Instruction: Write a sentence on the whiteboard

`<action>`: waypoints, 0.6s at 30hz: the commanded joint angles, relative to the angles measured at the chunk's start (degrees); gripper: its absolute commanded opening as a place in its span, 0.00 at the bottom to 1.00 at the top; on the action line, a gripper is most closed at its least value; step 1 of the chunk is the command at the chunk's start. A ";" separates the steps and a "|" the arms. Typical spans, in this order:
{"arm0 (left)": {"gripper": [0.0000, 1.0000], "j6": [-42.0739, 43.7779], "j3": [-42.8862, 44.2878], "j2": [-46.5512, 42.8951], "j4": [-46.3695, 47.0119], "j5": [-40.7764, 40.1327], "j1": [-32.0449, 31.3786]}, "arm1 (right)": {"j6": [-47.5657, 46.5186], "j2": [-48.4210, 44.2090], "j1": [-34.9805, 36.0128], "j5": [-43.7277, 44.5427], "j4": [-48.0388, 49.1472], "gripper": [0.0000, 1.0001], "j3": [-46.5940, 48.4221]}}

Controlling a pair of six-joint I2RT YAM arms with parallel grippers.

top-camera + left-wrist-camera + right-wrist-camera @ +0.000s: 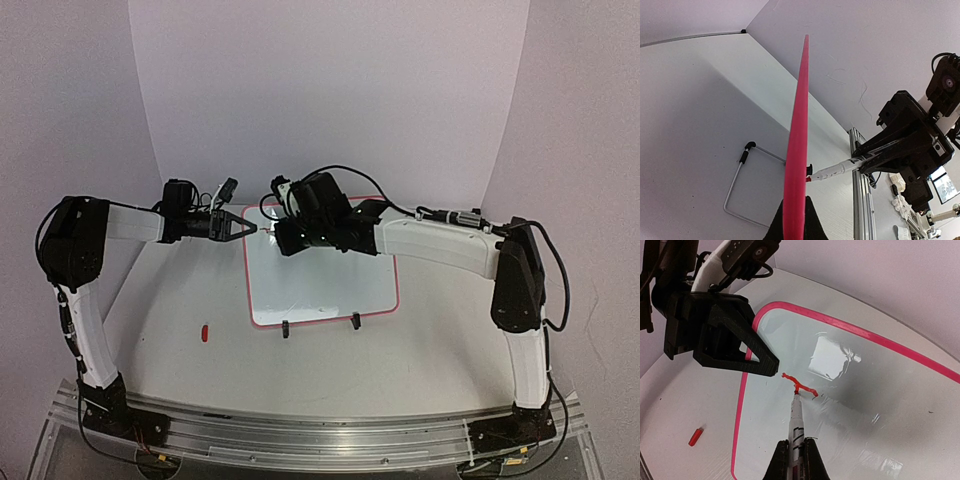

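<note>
The whiteboard stands tilted on the table with its two black clip feet toward me. My left gripper is shut on its far-left pink frame, which shows edge-on between the fingers in the left wrist view. My right gripper is shut on a white marker whose red tip touches the board near the top left. Of the sentence, only a short red T-shaped stroke shows. The marker also shows in the left wrist view, its tip at the board.
A red marker cap lies on the table left of the board, also in the right wrist view. A bent wire bracket with black ends shows beside the frame. An aluminium rail runs along the near table edge.
</note>
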 commanded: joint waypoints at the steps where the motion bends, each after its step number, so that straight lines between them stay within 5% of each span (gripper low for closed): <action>1: 0.00 4.38 -0.39 -1.12 0.85 -2.54 -0.67 | 0.62 -0.14 -0.12 0.53 -2.77 0.00 0.27; 18: 0.00 4.20 -0.64 -1.32 1.09 -2.65 -0.70 | 2.39 -1.06 -0.17 0.16 -4.43 0.00 -2.04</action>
